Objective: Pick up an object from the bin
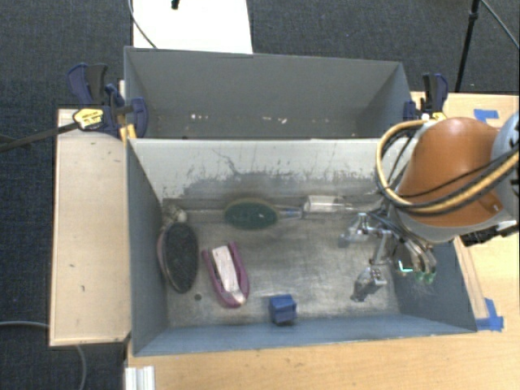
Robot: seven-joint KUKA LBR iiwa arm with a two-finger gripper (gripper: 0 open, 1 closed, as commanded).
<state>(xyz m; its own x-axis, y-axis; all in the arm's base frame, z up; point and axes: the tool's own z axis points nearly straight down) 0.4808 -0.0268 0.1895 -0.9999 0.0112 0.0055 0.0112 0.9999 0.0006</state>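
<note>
I'm at 3 o'clock in the bin (268,96), my gripper (370,258) apparently spread, with 0 things between its fingers. The blue block (282,308) sits at 6 o'clock and the green brush (252,214) at 12. Nothing picked yet.

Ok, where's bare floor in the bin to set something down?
Widest bare floor is mid-bin, between the green brush at the back wall, the pink item left, the blue block in front and the end effector right. The left end is crowded: dark oval brush beside the pink item.
</note>
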